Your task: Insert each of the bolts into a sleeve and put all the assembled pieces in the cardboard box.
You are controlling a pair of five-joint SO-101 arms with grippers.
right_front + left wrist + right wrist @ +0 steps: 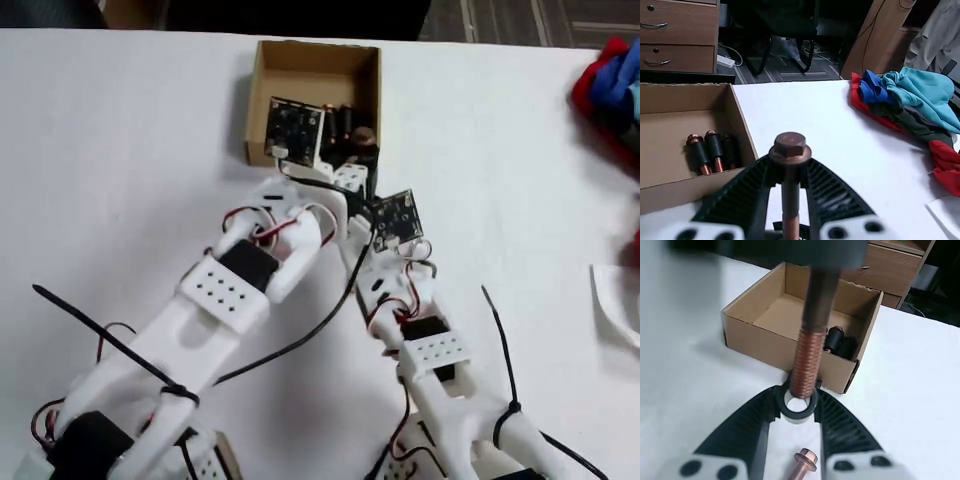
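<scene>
Tip of bolt (789, 172) (threaded end) in frame

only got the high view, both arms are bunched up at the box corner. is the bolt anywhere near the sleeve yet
Observer: Yes. In the right wrist view the right gripper holds the sleeve, and the threaded tip of the bolt sits right at its opening. How far in it is, I cannot tell.
Operator: whats holding the bolt
Observer: The left gripper, jaws shut on the shank just under the hex head.
Operator: any more bolts to do after this
Observer: One loose bolt lies on the table, close under the right gripper.
</scene>
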